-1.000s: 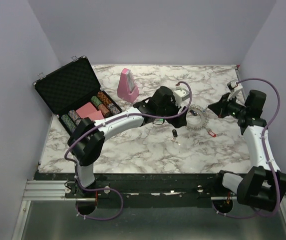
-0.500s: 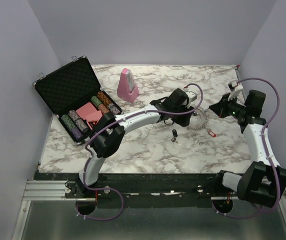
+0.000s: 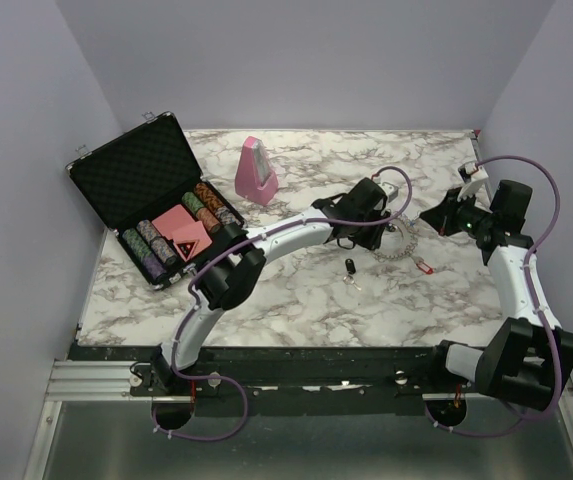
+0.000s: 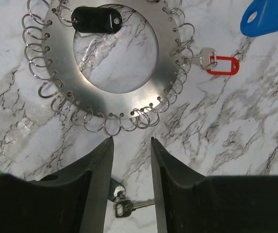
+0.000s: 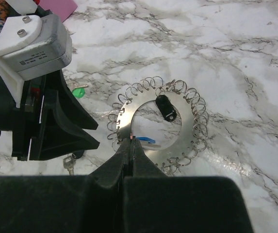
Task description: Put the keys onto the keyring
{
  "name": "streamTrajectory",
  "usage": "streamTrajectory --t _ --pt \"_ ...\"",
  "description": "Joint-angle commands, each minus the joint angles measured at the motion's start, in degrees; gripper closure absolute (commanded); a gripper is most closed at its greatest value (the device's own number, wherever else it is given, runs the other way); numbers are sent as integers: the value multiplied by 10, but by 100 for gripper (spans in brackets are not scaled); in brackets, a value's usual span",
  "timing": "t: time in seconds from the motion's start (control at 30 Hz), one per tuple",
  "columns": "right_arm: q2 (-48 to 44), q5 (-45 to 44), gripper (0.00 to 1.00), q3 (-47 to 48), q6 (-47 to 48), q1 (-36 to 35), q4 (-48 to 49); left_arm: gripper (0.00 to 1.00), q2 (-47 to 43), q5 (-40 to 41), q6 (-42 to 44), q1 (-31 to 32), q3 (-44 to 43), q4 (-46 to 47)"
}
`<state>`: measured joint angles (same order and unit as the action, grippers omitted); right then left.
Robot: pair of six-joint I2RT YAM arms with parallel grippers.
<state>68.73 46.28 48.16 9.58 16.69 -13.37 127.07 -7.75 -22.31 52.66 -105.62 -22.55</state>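
The keyring (image 4: 61,63) is a flat silver disc edged with small wire loops, lying on the marble; it also shows in the top view (image 3: 394,243) and the right wrist view (image 5: 127,116). A black tag (image 4: 96,19) lies inside its hole. A red-capped key (image 4: 221,64) sits at its right rim. My left gripper (image 4: 131,143) is open and empty just short of the ring, above a black-capped key (image 4: 122,206). My right gripper (image 5: 131,141) is shut on a blue-capped key (image 5: 146,141) held over the ring; the blue cap also shows in the left wrist view (image 4: 267,17).
An open black poker-chip case (image 3: 156,200) stands at the left, and a pink metronome (image 3: 256,170) behind the middle. A green tag (image 5: 78,91) lies by the left gripper. The left forearm (image 3: 286,232) stretches across the table's middle.
The left arm has reached further right, bringing its gripper up to the keyring. The right arm has hardly moved.
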Motion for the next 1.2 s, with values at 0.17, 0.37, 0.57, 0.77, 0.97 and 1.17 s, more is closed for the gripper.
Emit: streamTrajectory --t 0.17,0.37,0.57,0.77,0.97,1.17 --pt "7 -4 100 11 -10 9 -3 57 43 35 -28 6 -38 -8" --pt "9 -1 100 11 -10 9 -3 60 56 53 -37 9 -51 -17" --pt "8 3 100 10 -10 9 -3 61 61 51 -56 9 -63 -28" --pt "6 6 100 11 -11 10 -3 61 61 34 -63 5 -64 -29" --pt "5 7 100 10 -11 10 -3 61 59 21 -66 3 -56 -29" --pt "4 10 100 10 -12 12 -3 61 73 12 -71 5 -65 -43"
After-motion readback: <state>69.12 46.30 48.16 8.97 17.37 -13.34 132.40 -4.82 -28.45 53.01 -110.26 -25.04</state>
